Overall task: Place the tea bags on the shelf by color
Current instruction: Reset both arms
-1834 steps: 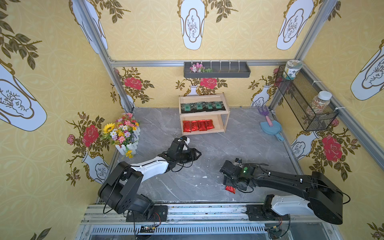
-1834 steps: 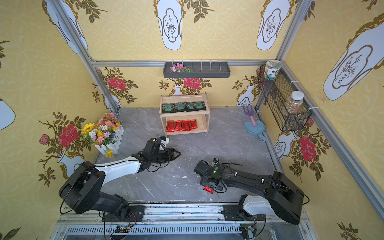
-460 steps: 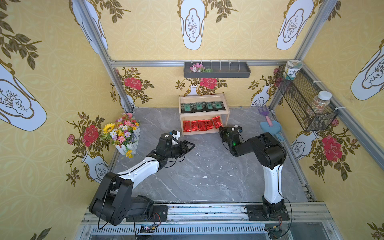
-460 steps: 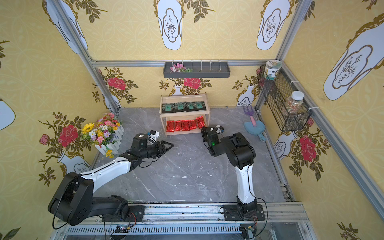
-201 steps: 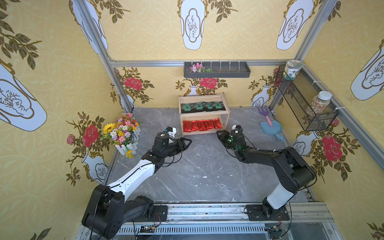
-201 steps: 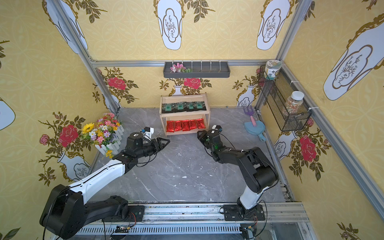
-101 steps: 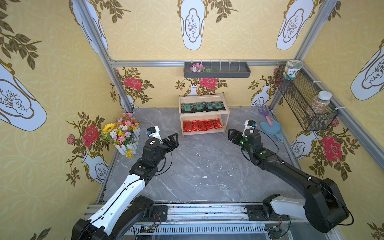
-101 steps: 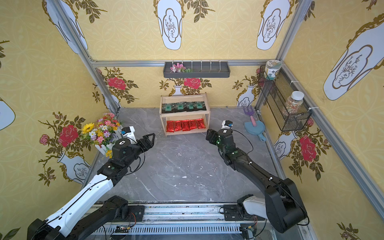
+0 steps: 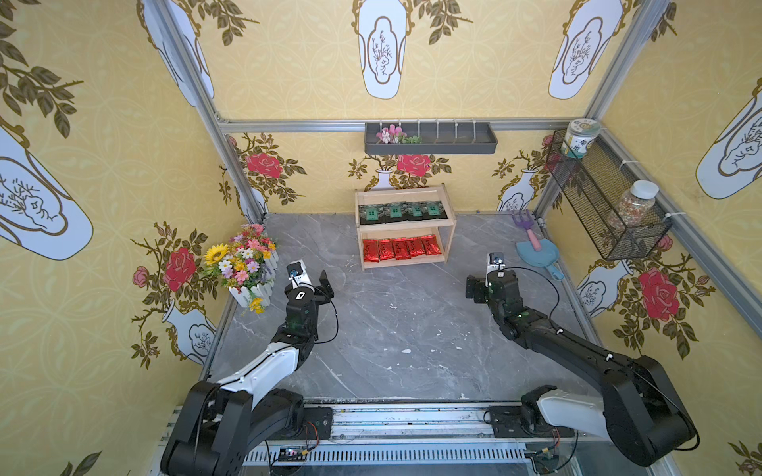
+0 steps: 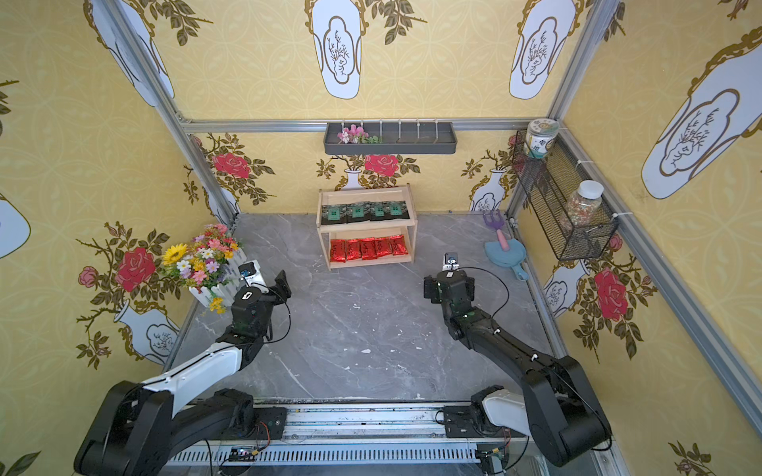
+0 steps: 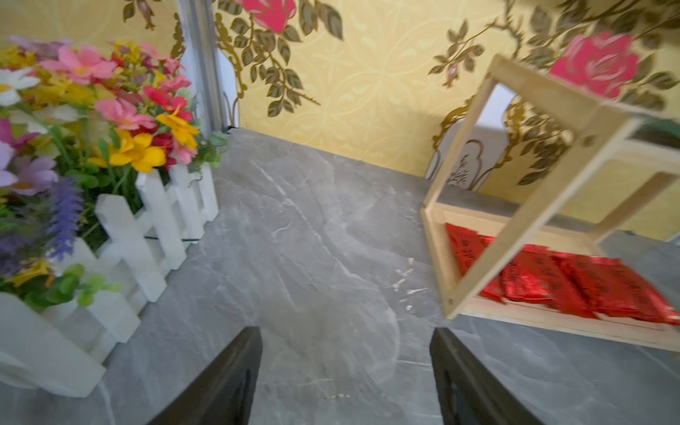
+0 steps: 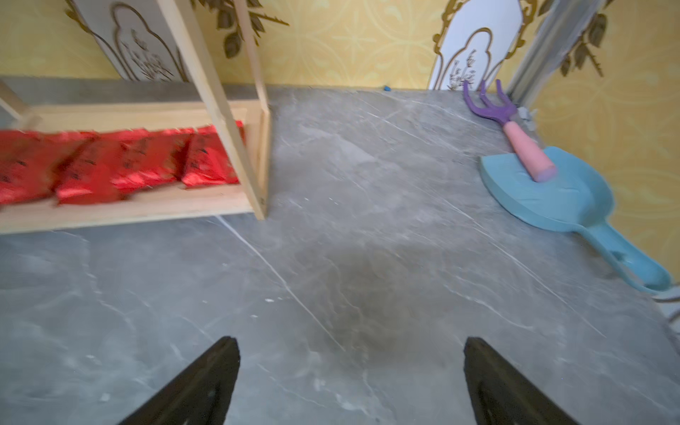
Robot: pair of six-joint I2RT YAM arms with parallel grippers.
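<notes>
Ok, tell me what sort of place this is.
Probably a staged robot test booth, dressed as a little tea corner rather than a real room: wallpaper panels in an aluminium frame, two arms mounted on a rail at the front, and a wooden shelf of tea bags.

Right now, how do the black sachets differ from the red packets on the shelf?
The black sachets are four, square, with a green emblem; the red packets are five, oblong and shiny. The black sachets lie on the upper tier of the shelf, the red packets on the lower one. Both lie flat in a row.
</notes>
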